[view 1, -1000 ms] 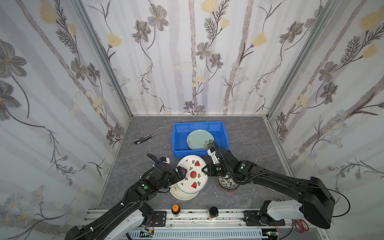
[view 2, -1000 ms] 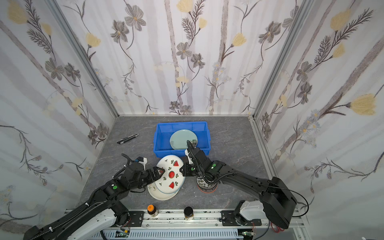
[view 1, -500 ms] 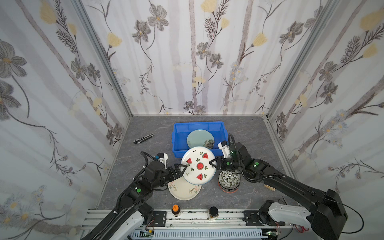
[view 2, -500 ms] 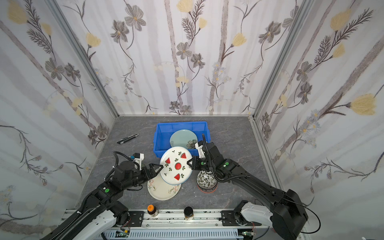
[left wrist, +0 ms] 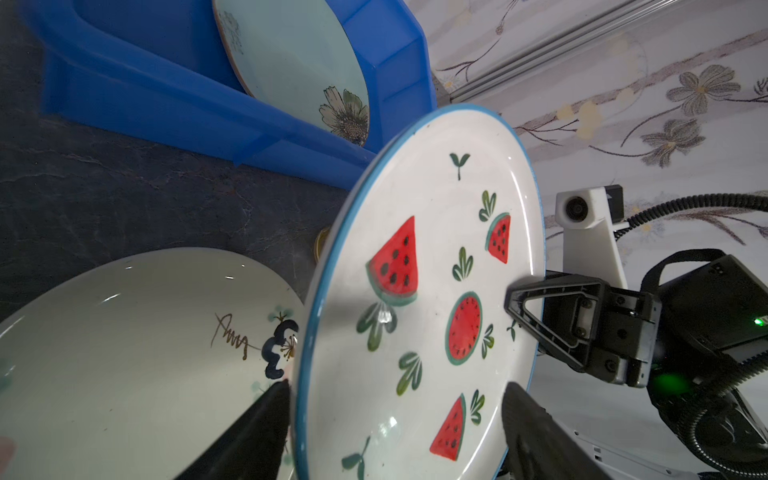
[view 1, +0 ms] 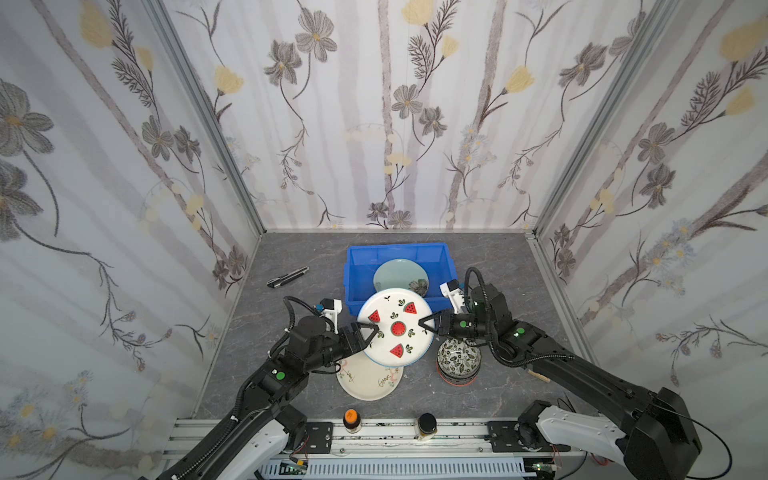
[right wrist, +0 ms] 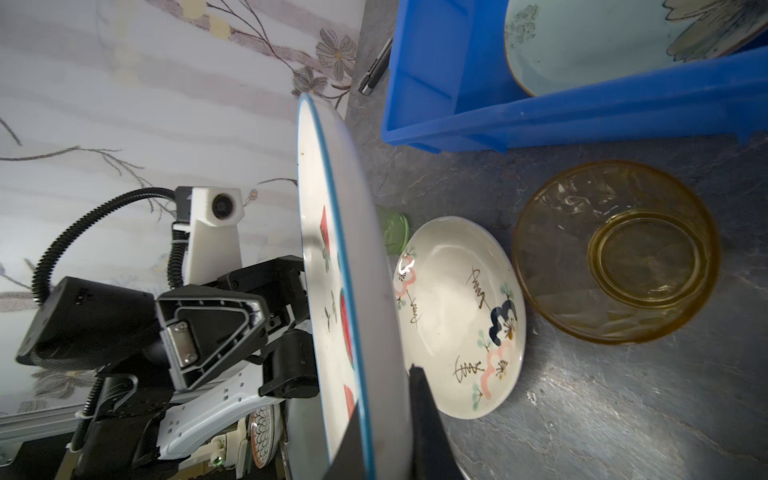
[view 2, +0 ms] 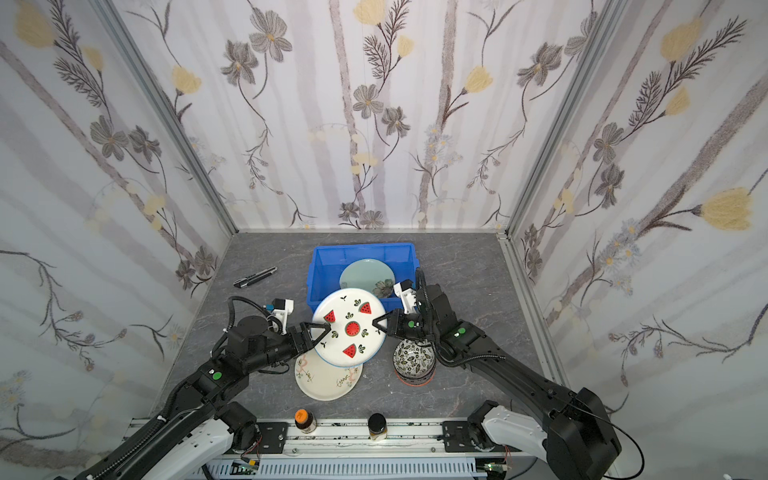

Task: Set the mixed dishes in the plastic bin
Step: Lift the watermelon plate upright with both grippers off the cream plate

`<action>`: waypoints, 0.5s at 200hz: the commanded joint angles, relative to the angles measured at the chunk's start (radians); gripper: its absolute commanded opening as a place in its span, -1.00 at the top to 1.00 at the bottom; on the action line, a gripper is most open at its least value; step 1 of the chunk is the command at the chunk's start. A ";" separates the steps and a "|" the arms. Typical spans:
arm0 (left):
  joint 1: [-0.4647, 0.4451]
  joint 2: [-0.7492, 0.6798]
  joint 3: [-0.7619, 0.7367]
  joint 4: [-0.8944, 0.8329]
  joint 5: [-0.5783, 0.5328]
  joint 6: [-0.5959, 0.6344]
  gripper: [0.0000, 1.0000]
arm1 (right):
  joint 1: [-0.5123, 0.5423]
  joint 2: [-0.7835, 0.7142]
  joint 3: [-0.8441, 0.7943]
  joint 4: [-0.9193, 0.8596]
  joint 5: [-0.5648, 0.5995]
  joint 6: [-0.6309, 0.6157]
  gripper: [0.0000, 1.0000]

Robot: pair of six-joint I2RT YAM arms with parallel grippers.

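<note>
The right hand (view 1: 424, 324) clamps the watermelon plate (view 1: 395, 316) by its rim; the left hand (view 1: 371, 335), jaws parted, straddles the opposite edge.

Place: we take this for a robot test booth in a lab.
Walls: flowered wallpaper panels (view 1: 395, 124) stand behind and beside the blue bin (view 1: 395, 247), joined by aluminium corner posts (view 1: 208, 124).
Floor: we see a grey marbled tabletop (view 1: 498, 257) under the bin.
Mount: in front of the bin, an aluminium rail (view 1: 382, 438) carries two robot arms (view 1: 582, 374).
</note>
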 commanded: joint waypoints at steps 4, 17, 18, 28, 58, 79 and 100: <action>0.005 0.004 -0.002 0.091 0.030 -0.012 -0.37 | -0.006 -0.013 -0.009 0.189 -0.065 0.053 1.00; 0.008 0.009 -0.003 0.104 0.039 -0.017 -0.22 | -0.009 -0.016 -0.010 0.194 -0.062 0.058 1.00; 0.008 0.009 -0.004 0.105 0.040 -0.017 -0.21 | -0.009 -0.016 -0.010 0.195 -0.063 0.059 1.00; 0.011 0.012 -0.003 0.113 0.044 -0.019 -0.11 | -0.010 -0.013 -0.012 0.194 -0.060 0.059 1.00; 0.023 0.017 -0.003 0.136 0.064 -0.027 0.28 | -0.014 -0.014 -0.025 0.204 -0.055 0.068 1.00; 0.029 0.021 -0.004 0.148 0.074 -0.033 0.44 | -0.018 -0.015 -0.035 0.219 -0.054 0.079 1.00; 0.031 0.019 -0.009 0.163 0.083 -0.046 0.56 | -0.020 -0.011 -0.039 0.227 -0.057 0.081 1.00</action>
